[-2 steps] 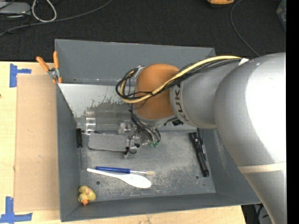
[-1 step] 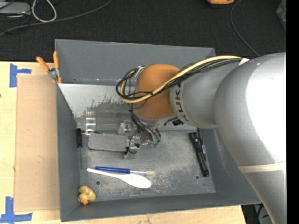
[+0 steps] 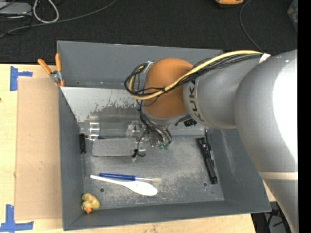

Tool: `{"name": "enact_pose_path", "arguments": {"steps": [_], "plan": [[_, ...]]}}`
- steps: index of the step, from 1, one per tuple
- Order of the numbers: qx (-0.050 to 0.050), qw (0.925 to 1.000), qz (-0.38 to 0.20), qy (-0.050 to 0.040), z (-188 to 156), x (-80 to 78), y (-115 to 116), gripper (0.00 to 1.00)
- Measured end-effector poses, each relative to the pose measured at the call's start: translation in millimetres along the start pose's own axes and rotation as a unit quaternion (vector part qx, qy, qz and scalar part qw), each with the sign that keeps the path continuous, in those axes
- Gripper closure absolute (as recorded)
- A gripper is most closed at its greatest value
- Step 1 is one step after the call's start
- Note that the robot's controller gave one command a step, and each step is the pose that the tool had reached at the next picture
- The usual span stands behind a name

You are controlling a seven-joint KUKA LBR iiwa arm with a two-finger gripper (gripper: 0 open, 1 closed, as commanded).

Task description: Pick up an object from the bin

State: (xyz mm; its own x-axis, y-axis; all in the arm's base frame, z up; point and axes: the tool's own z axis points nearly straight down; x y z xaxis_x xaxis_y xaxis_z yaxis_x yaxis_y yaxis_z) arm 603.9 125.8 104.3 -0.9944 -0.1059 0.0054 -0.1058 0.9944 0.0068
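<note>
Clear plastic cup [image 3: 109, 125] on its side, back-left of bin [image 3: 68, 154], claw [image 3: 145, 143] just right of it, open or closed can't tell, white spoon [image 3: 141, 187] and blue paintbrush [image 3: 119, 176] nearer front

You have fairly bright, even light across the grey metal bin [image 3: 68, 178], strongest on its sloping back wall, where a pale band gleams, while the dark floor [image 3: 146, 18] beyond it is dim. The silver arm [image 3: 262, 96] shows soft highlights along its top. Under it and its orange cover [image 3: 165, 89], the bin's right side lies in shade.
</note>
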Motion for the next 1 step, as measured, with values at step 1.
{"name": "enact_pose_path", "arguments": {"steps": [1], "plan": [[-0.001, 1.0000, 0.000, -0.0050, -29.8, -2.6, 0.6, 1.00]]}}
